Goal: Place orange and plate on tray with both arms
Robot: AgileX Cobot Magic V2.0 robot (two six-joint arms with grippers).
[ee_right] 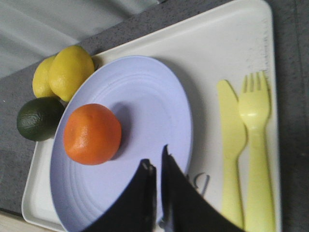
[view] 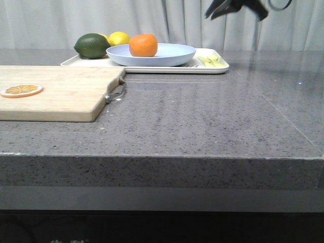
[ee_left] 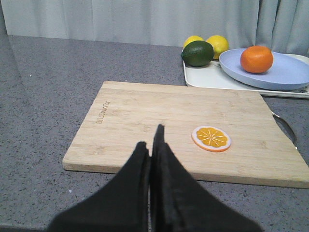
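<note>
Grey speckled stone makes up the counter (view: 202,126), with pale curtains (view: 50,23) hanging behind it. Up at the far right, the right gripper (ee_right: 158,162) hangs in the air above the tray (view: 217,67), its two black fingers drawn almost together with only a thin slit between them, nothing caught there. The left gripper (ee_left: 151,145) has its fingers pressed tight against each other, also holding nothing, poised over the near edge of the wooden cutting board (view: 61,96).

Bright and glossy, the orange (view: 143,45) sits whole on the plate (view: 174,55), toward its left side. Pale blue, shallow and wide, the plate rests on the cream tray at the back of the counter. From the right wrist camera, the right gripper's tips hover over the plate's rim, well clear of the orange.

A dark green avocado (view: 92,45) and two lemons (view: 119,38) crowd the tray's left end, just beside the plate. A yellow knife (ee_right: 231,145) and fork (ee_right: 257,145) lie on its right end. A dried orange slice (ee_left: 211,138) lies on the board.
</note>
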